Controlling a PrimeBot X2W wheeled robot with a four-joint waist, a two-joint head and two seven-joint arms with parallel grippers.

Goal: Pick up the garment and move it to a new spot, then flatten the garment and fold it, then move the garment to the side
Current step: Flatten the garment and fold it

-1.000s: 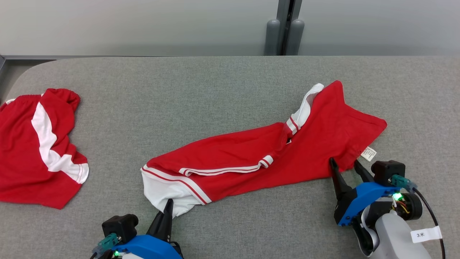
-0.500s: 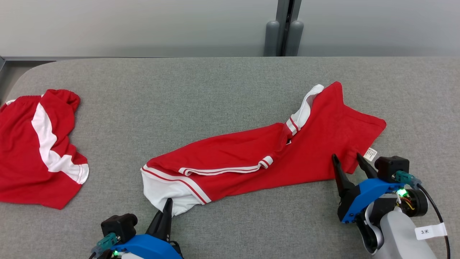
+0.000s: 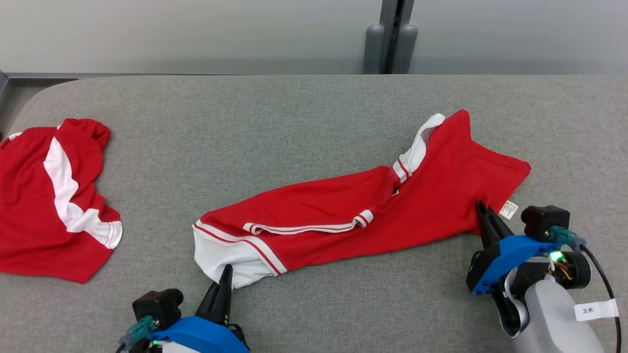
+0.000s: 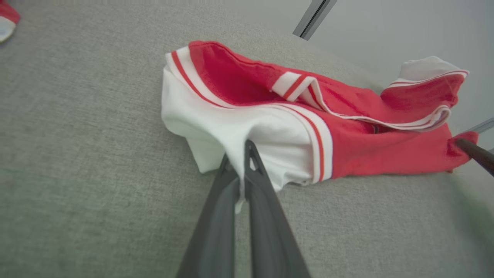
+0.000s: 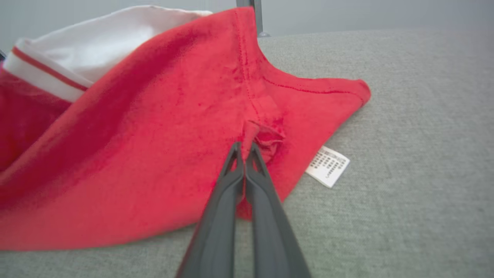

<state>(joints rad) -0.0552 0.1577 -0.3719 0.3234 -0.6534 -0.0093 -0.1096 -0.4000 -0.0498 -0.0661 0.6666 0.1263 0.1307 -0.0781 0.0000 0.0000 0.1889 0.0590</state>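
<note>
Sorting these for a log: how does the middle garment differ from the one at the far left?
The middle garment lies stretched long, pinched by the left gripper and right gripper; the left garment lies bunched, untouched. The middle garment shows thin striped trim and a label; the left garment, a broad white band. Both are red and white.

Far left, other red clothing: cut off by head view's left edge. Label on the garment: print too small to read. Pinched fold hidden inside my right gripper. My left gripper: body cut by head view's bottom edge. Left wrist view: surface at right margin blurred.
</note>
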